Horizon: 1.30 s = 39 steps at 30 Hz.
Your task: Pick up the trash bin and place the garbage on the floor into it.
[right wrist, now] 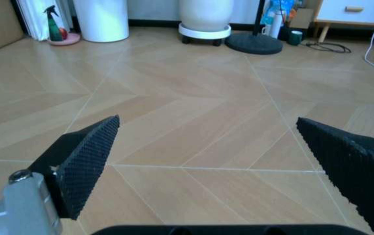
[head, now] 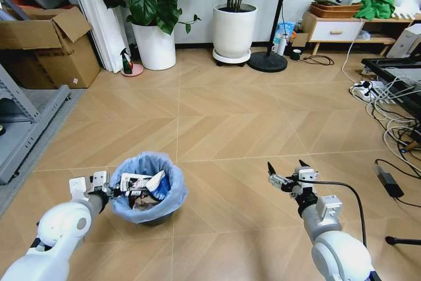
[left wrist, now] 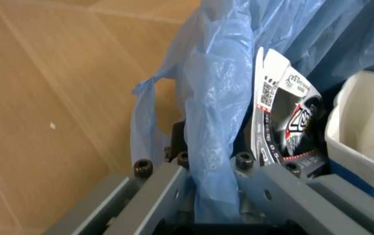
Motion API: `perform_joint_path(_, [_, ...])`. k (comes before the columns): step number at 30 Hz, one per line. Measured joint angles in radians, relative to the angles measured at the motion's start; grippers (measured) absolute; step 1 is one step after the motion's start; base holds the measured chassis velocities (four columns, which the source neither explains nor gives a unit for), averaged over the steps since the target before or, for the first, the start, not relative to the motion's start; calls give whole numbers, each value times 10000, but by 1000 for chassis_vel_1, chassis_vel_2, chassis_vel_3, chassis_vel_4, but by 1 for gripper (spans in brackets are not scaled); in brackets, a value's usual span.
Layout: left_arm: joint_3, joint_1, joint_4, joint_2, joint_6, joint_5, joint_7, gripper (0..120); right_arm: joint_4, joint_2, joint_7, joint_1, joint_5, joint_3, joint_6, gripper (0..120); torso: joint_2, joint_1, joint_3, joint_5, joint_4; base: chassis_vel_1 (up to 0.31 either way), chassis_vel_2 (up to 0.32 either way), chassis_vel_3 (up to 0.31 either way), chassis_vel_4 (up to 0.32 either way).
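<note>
Head view: left tool (head: 113, 192) clamps trash bin (head: 148, 189) rim.

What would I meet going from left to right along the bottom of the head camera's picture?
Left gripper clamped on the bin's rim → small round dark trash bin lined with crinkled light-blue plastic, garbage inside → bare wooden floor → open right gripper.

You have open wooden floor (head: 223, 129) ahead of the right gripper (head: 287, 170), whose fingers stand wide apart. On your left the trash bin (head: 148, 189) blocks the way, with the left gripper (head: 113, 193) clamped on its rim. Cables (head: 388, 123) crowd the far right side.
</note>
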<state>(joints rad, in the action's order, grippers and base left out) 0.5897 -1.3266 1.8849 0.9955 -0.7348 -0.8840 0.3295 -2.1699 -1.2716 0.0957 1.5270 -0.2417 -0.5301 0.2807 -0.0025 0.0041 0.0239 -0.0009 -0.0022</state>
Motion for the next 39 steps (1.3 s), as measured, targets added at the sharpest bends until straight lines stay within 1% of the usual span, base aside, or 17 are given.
perform_joint_path(7, [75, -46, -212, 188, -4, -142, 92, 0, 83, 12, 14, -60, -34, 12, -11, 100, 0, 0, 0, 0, 0, 0, 0, 0, 0])
perform_joint_path(11, [27, 123, -395, 338, -9, -217, 77, 0, 87, 41, 26, -60, -58, 3, -18, 100, 0, -1, 0, 0, 0, 0, 0, 0, 0])
perform_joint_path(15, [-76, 301, -602, 406, -11, -105, -167, 0, 82, 73, 32, -46, -85, -46, -27, 100, 0, -1, 0, 1, -1, 0, 0, 0, 0])
perform_joint_path(19, [-156, 610, -1053, 451, 125, 500, -894, 0, 64, 88, 33, 17, -109, -84, -47, 100, 0, -1, 0, 0, -1, 0, 0, 0, 0])
perform_joint_path(20, [-156, 610, -1053, 451, 125, 500, -894, 0, 64, 88, 33, 17, -109, -84, -47, 100, 0, -1, 0, 0, -1, 0, 0, 0, 0])
perform_joint_path(22, [-191, 744, -1309, 460, 286, 737, -1325, 0, 80, 88, 33, 41, -110, -96, -90, 100, 0, -1, 0, 0, -2, 0, 0, 0, 0])
perform_joint_path(32, [-107, 905, -1924, 439, 587, 1134, -1997, 0, 180, 113, 32, -14, -164, -84, -110, 100, 1, -2, -2, 5, 0, 0, 0, 0, 0])
perform_joint_path(35, [-90, 929, -1997, 400, 599, 1163, -2049, 0, 210, 124, 31, -28, -174, -68, -110, 100, 1, -2, -2, -1, -1, 0, 0, 0, 0])
perform_joint_path(39, [-65, 930, -2089, 357, 610, 1245, -2133, 0, 252, 130, 29, -55, -198, -47, -110, 100, 1, -2, -2, 2, -2, 0, 0, 0, 0])
